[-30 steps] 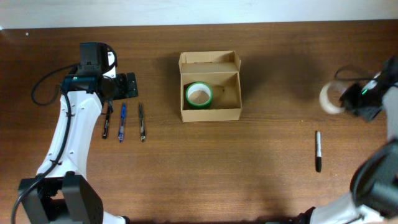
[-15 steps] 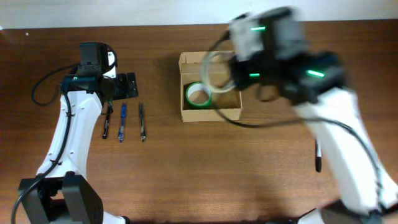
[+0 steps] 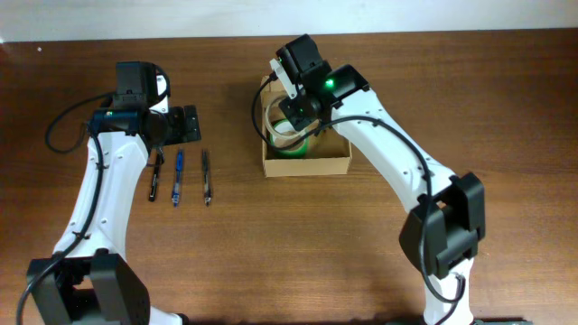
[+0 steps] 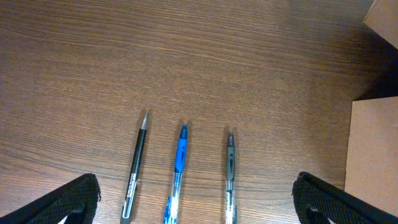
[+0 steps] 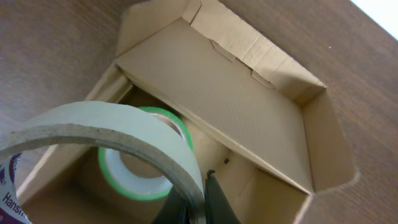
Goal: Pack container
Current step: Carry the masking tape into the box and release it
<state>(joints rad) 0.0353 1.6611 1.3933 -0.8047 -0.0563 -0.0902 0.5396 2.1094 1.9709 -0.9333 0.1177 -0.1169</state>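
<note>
Tan container [image 3: 307,165], green tape [image 5: 140,186]

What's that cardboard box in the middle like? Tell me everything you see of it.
The box is small, rectangular, tan cardboard, standing open on the wooden table, its hinged lid flap folded back, with side tabs. A green-edged tape roll lies flat inside, toward one end. The right claw holds a beige tape roll just over the opening.

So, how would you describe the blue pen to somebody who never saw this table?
Find the open cardboard box mid-table; left of it lie three pens side by side. The middle one is the blue pen, between two dark ones.
</note>
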